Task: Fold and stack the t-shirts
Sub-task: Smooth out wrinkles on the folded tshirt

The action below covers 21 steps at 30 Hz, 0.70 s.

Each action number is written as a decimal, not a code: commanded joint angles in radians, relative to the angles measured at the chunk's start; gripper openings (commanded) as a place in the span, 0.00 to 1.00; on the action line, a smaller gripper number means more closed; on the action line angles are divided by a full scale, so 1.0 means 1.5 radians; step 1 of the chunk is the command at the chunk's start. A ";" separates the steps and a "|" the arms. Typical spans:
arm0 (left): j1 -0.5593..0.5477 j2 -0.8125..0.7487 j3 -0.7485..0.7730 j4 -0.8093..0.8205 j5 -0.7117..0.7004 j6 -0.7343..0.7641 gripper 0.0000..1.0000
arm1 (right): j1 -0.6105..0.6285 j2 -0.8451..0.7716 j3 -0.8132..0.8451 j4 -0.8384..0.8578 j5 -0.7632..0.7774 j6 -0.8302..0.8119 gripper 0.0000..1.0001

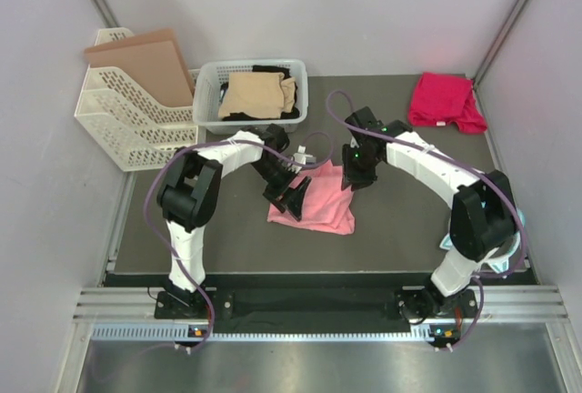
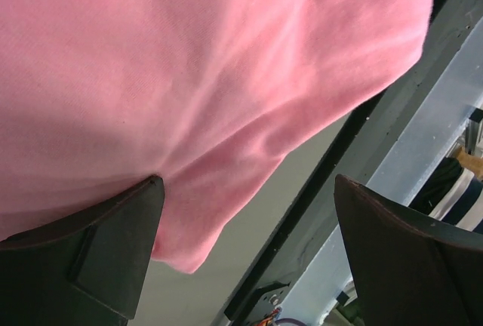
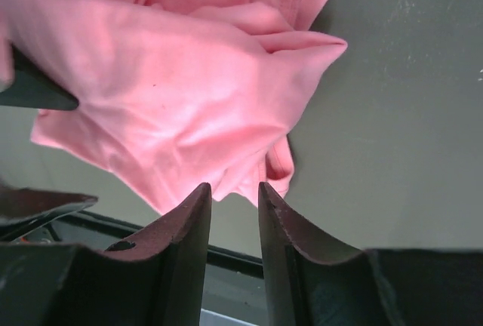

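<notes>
lying rumpled mid-mat, one pink shirt, flanked by both arms: left gripper spread wide over its left edge, right gripper narrowed to an empty slit just off its far right corner, hem ahead of the tips.

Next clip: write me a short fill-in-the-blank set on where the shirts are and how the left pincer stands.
1. The t-shirt at the middle of the table is ___ in colour.
2. The magenta t-shirt lies at the far ___ corner.
3. In the basket, a tan t-shirt lies on a ___ one.
4. The left pincer has its jaws wide ___.
Missing words: pink; right; black; open.
</notes>
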 commanded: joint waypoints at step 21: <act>0.008 -0.084 -0.115 0.091 -0.088 0.025 0.99 | 0.013 0.146 -0.135 0.187 -0.138 0.013 0.31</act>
